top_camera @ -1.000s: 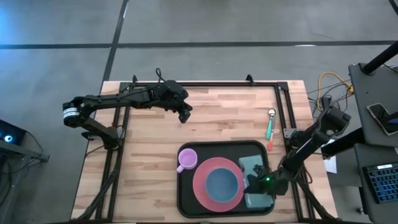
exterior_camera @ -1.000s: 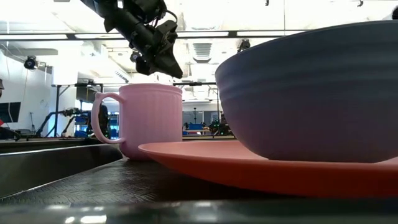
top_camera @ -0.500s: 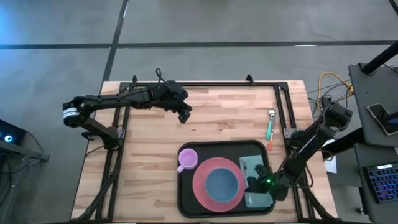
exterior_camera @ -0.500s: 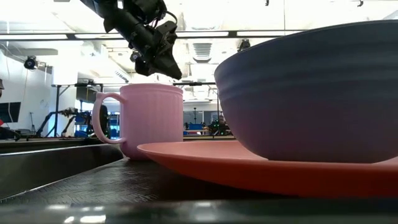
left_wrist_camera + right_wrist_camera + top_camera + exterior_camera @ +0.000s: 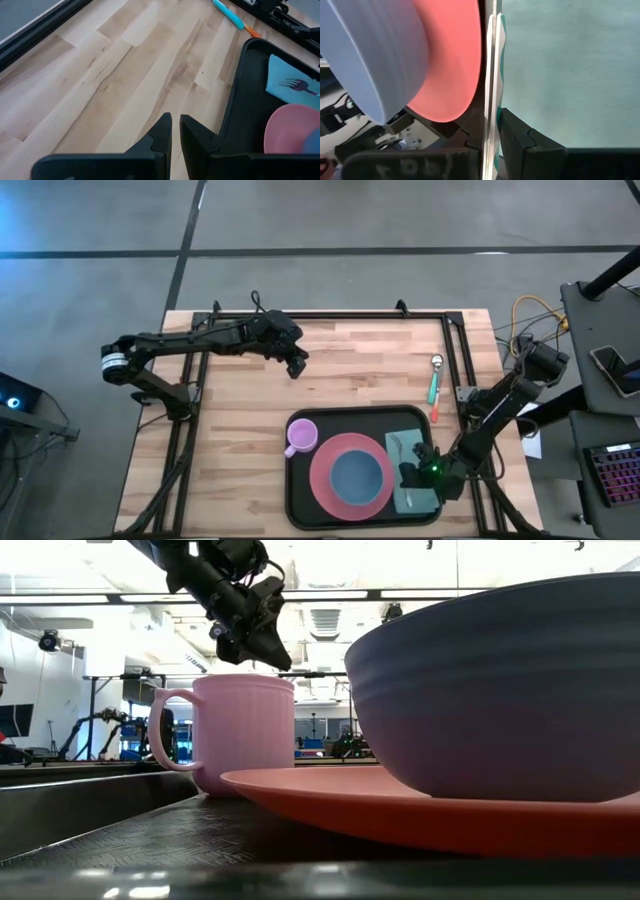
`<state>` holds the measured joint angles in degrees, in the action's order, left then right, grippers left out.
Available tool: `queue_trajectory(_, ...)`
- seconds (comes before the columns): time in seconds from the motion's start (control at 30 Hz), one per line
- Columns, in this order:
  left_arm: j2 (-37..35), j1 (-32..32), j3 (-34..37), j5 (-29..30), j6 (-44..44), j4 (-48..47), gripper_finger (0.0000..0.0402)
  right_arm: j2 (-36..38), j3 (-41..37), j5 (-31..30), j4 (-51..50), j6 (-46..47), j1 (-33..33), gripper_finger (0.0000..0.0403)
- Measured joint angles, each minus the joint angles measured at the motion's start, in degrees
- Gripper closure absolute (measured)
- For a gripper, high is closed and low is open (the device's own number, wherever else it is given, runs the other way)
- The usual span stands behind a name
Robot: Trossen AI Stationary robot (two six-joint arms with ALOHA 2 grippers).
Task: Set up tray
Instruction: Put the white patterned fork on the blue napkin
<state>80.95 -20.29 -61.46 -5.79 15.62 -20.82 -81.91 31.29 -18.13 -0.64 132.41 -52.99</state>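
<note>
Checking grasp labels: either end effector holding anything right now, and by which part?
Right end effector pinches a thin metal utensil edge-on over the teal napkin on the tray; which part cannot be told. Left end effector holds nothing.

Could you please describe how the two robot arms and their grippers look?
Both arms are slim, dark and jointed. The left arm has a white band near its base. The right arm shows a green light near the wrist. Each gripper, left and right, has two black angular fingers.

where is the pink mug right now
In the high view the pink mug stands in the far left corner of the black tray, just left of the pink plate that holds the blue bowl.
</note>
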Motion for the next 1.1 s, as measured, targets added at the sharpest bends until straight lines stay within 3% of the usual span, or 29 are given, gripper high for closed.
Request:
queue_trajectory(0.17, 0.00, -0.01, 0.43, 0.01, -0.07, 0.09, 0.0383, -0.02, -0.35, 0.57, 0.08, 0.07, 0.60, 0.0367)
queue_trajectory(0.57, 0.00, 0.01, 1.50, -0.03, -0.07, 0.44, 0.0383, -0.70, -0.61, 9.17, -0.72, -0.44, 2.45, 0.0312)
queue_trajectory(0.83, 0.00, 0.00, 1.50, -0.01, -0.07, 0.49, 0.0383, -0.42, -0.28, 9.70, -1.01, -1.64, 2.43, 0.0269)
queue_trajectory(1.1, 0.00, 0.01, 1.50, -0.04, -0.06, 1.27, 0.0383, -0.22, 0.92, 9.18, -7.22, -1.71, 4.31, 0.0281)
